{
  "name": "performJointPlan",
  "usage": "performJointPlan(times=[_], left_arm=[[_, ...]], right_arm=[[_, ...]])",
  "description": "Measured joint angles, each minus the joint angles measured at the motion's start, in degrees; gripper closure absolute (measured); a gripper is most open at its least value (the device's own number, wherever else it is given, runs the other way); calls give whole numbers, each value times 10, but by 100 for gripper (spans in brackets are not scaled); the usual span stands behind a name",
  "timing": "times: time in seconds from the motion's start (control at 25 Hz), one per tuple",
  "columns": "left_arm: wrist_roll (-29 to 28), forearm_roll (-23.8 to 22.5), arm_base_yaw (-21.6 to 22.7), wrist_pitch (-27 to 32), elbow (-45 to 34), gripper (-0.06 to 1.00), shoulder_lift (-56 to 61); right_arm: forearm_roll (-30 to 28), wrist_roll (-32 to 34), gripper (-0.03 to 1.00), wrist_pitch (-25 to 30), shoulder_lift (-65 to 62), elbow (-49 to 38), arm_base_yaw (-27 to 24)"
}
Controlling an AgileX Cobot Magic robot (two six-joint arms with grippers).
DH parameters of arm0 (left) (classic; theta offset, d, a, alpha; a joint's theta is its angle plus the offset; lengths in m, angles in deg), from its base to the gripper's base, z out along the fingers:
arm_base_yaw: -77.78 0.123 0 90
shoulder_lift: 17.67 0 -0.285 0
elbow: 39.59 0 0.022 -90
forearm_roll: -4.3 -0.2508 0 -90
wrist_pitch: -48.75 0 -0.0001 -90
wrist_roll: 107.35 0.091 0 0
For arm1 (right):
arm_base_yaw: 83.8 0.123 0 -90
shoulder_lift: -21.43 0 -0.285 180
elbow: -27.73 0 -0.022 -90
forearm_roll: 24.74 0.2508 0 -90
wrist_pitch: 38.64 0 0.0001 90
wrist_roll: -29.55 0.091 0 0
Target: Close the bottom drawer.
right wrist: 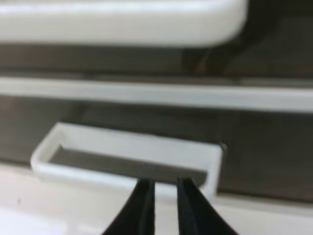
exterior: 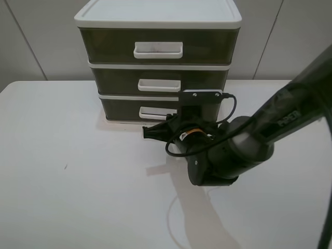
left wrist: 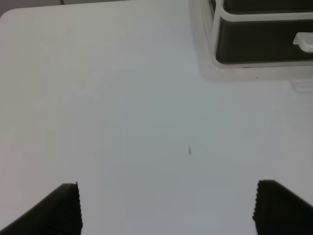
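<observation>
The bottom drawer is the lowest smoky brown tier of the white-framed unit, and its front looks about level with the frame. My right gripper is right at its white loop handle. In the right wrist view the fingers are nearly together, and the gripper has its tips against the front of the handle, holding nothing. My left gripper is open and empty over bare table, with the drawer far ahead of it.
The middle drawer and the top drawer sit shut above. The white table runs out to the left and front. A black cable loops beside the right wrist.
</observation>
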Motion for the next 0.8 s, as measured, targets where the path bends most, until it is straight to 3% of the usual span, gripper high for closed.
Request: performJointPlan(times=[0.2,0.36,0.44,0.64,0.8], left_arm=[[0,0,0,0,0,23,0],[0,0,0,0,0,23,0],[0,0,0,0,0,23,0],[0,0,0,0,0,23,0],[0,0,0,0,0,23,0]], right_arm=[[-9,-1,95,20,-58,-68,0],[-74,-22,89,88,-139,-133,-11],[-101,-24,78,137,-187,-165,-30],[-115,-24,33,248,-336,-237,-101],[-117,-24,19,385,-478,-265,-177]])
